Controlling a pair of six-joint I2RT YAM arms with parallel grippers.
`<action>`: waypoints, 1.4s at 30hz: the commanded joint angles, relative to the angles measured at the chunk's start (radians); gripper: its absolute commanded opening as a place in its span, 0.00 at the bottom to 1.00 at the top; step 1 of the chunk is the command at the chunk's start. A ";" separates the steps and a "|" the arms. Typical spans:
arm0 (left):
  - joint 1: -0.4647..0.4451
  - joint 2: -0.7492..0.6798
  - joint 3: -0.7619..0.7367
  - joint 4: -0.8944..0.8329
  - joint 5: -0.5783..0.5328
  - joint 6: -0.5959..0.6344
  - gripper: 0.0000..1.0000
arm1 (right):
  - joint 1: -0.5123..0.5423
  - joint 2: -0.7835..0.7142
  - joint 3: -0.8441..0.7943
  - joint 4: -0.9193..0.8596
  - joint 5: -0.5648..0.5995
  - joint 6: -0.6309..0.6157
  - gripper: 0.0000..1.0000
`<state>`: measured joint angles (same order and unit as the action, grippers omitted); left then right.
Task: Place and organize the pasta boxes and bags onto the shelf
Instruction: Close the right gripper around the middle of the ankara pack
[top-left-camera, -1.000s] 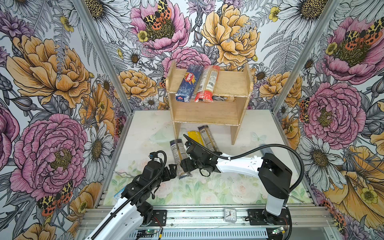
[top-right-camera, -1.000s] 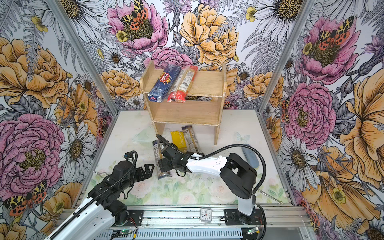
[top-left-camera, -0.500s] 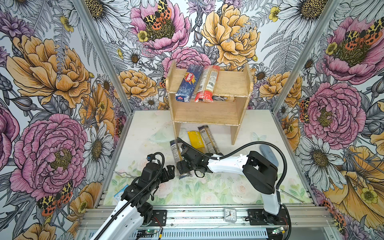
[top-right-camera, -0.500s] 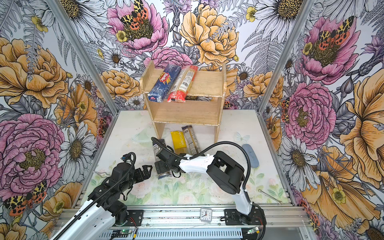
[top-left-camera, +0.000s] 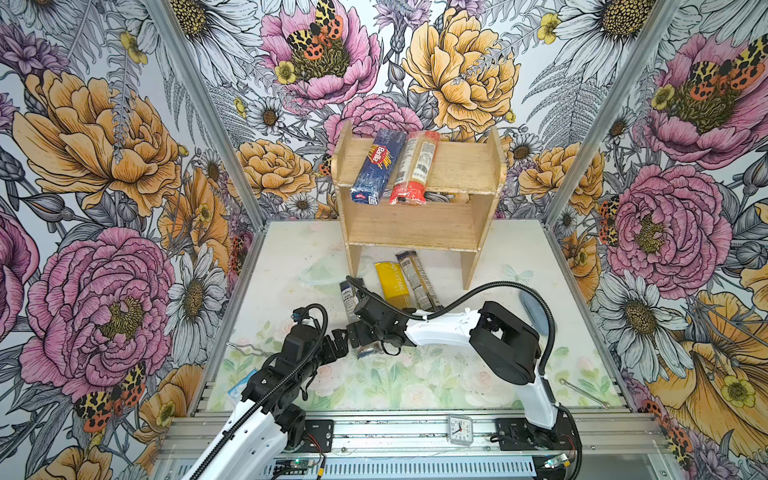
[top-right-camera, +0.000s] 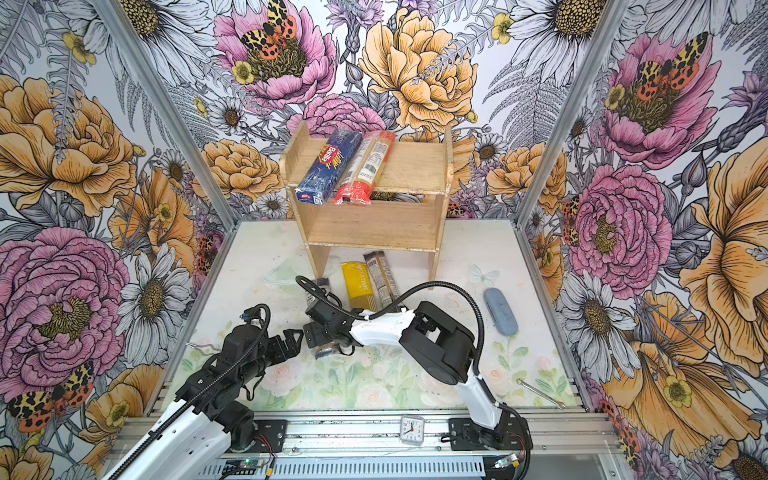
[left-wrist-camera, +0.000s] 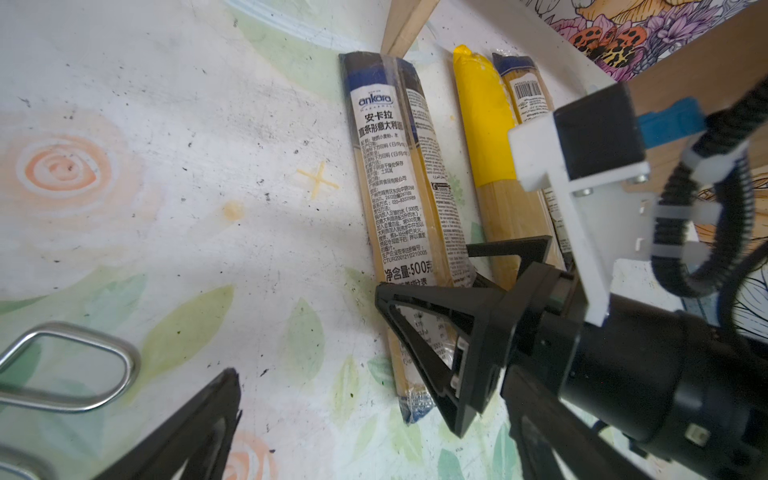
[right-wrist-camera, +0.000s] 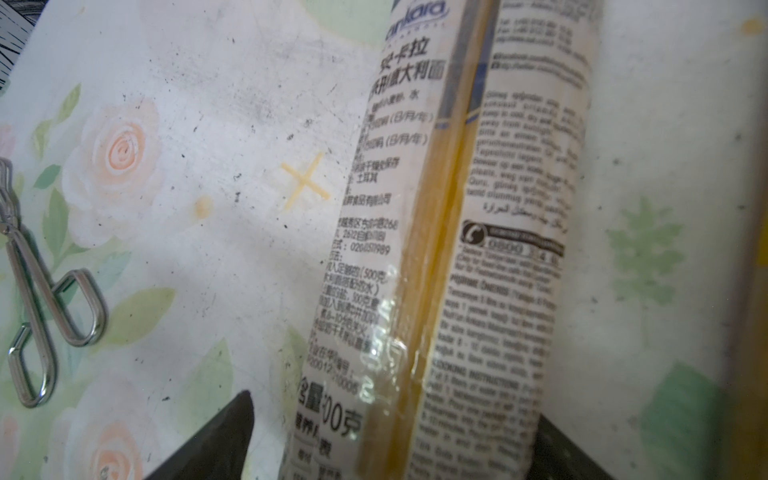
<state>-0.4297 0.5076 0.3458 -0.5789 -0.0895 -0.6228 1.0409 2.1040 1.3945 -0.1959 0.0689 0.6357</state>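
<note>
Jaws wide, both arms.
The wrist views show us the right jaws straddling the grey-labelled bag (left-wrist-camera: 399, 199); they have spread wider, closer to the surface's (top-left-camera: 291, 257) near edge.

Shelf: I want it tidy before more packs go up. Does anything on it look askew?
Yes. The Barilla box and the red-ended bag lie slanted on the top tier of the shelf, crowded toward one side panel, their near ends poking past its front edge.
</note>
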 joint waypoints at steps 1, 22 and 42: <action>0.009 -0.011 -0.016 0.023 0.002 0.002 0.99 | 0.006 0.033 0.009 0.010 0.020 -0.001 0.92; 0.009 -0.020 -0.020 0.023 0.016 -0.001 0.99 | 0.024 0.031 -0.006 -0.044 0.051 0.010 0.86; 0.011 -0.022 -0.023 0.024 0.014 -0.007 0.99 | 0.043 0.015 -0.053 -0.120 0.117 0.018 0.49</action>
<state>-0.4278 0.4973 0.3325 -0.5785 -0.0887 -0.6231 1.0763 2.1059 1.3838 -0.2138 0.1837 0.6651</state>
